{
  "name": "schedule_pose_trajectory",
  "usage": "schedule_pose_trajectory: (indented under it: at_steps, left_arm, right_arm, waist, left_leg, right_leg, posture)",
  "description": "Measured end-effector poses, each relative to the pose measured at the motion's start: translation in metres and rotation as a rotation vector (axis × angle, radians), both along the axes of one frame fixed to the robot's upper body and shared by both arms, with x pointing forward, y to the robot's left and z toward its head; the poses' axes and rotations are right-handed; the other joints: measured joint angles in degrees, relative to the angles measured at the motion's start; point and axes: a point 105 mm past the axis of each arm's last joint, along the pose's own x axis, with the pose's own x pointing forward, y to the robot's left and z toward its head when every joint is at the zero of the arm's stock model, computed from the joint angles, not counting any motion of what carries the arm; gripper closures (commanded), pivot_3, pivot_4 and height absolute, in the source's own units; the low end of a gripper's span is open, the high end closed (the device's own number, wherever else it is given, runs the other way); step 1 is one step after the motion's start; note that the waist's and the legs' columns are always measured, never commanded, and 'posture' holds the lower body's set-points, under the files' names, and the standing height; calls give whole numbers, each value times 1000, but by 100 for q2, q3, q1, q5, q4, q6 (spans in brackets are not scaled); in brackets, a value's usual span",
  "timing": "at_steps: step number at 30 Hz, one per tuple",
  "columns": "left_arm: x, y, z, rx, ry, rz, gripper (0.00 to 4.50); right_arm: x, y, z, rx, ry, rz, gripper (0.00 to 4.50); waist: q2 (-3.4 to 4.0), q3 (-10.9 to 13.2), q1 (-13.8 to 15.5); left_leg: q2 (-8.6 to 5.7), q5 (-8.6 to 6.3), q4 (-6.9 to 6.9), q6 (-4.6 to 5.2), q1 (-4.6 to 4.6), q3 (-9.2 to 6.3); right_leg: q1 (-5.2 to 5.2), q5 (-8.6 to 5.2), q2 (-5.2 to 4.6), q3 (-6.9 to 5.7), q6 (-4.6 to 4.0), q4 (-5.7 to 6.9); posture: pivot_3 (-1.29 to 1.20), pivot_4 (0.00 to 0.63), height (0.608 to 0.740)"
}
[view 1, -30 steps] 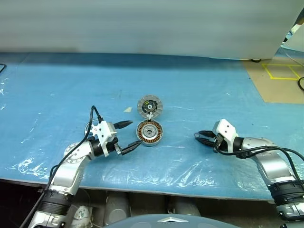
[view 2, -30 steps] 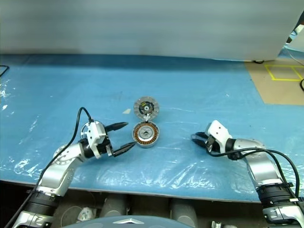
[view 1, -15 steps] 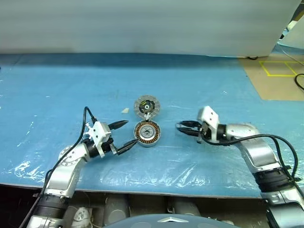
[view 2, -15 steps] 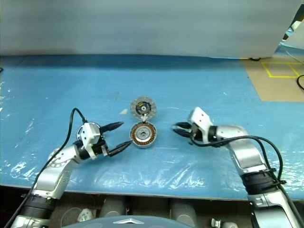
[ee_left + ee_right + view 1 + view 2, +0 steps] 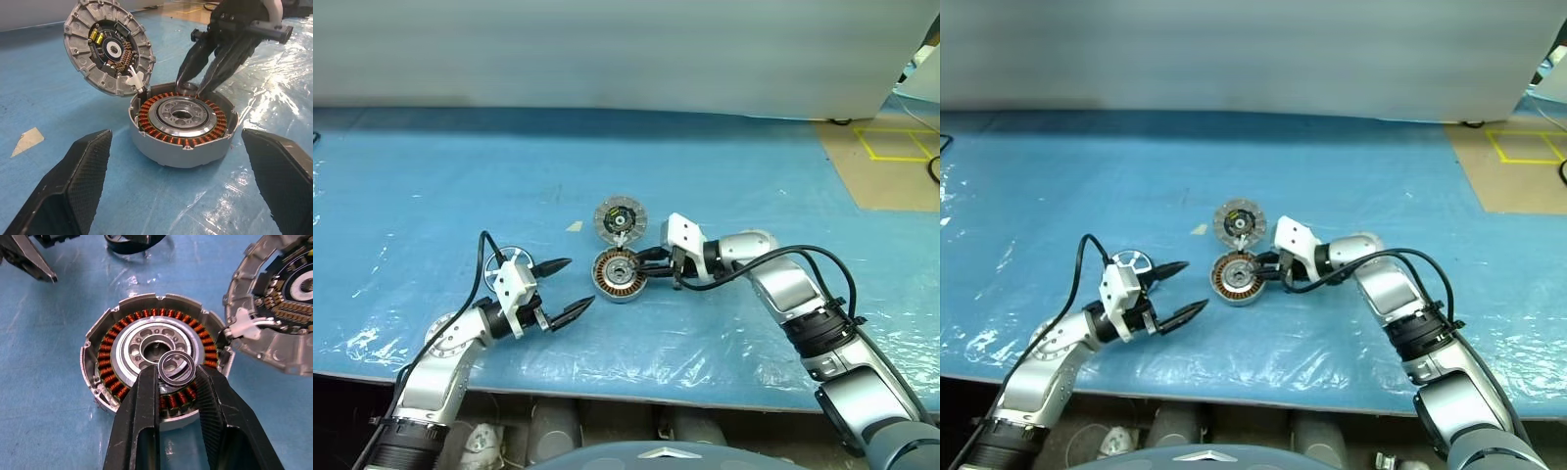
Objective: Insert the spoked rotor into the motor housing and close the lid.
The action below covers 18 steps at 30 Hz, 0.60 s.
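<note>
- The spoked rotor lies on the blue sheet at the far left of the group. It sits just behind the left arm's white mount. It is small in the head views, part of it is covered by that mount, and its spokes are hard to count.
- The left gripper hangs just left of the motor housing with its two black fingers spread wide and nothing between them. Its wrist view cuts both fingers off at the bottom edge.
- A small tan scrap lies on the sheet, left of the lid.
- The motor housing stands flat on the sheet in the middle, its ring of copper windings facing up. The head views give it as a small drum. The wrist views show the silver hub with its circle of holes.
- The lid is just beyond the housing, with its inner face of small parts turned toward the camera. The left wrist view shows it tilted up at the housing's rim, joined there by a white plug. The right wrist view cuts it off at the edge.
- The right gripper reaches in from the right, with its tips over the housing's right side. Its fingers are pinched on a small silver ring, clear in its own wrist view. In the head views the ring is too small to tell.
</note>
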Motion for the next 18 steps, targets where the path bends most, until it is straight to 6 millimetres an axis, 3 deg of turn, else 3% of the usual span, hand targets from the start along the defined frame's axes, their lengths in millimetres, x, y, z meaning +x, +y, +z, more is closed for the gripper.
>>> schedule_pose_trajectory:
  at_steps: [18]
  left_arm:
    - [-3, 0, 0, -1, -3, 22, 0]
  right_arm:
    - [-3, 23, -7, 13, -16, 69, 3837]
  waist:
    - [0, 0, -9]
  left_leg:
    - [0, -1, 6, 2, 3, 0]
  right_leg:
    - [0, 0, 0, 3, 0, 11]
  posture:
    - [0, 150, 740]
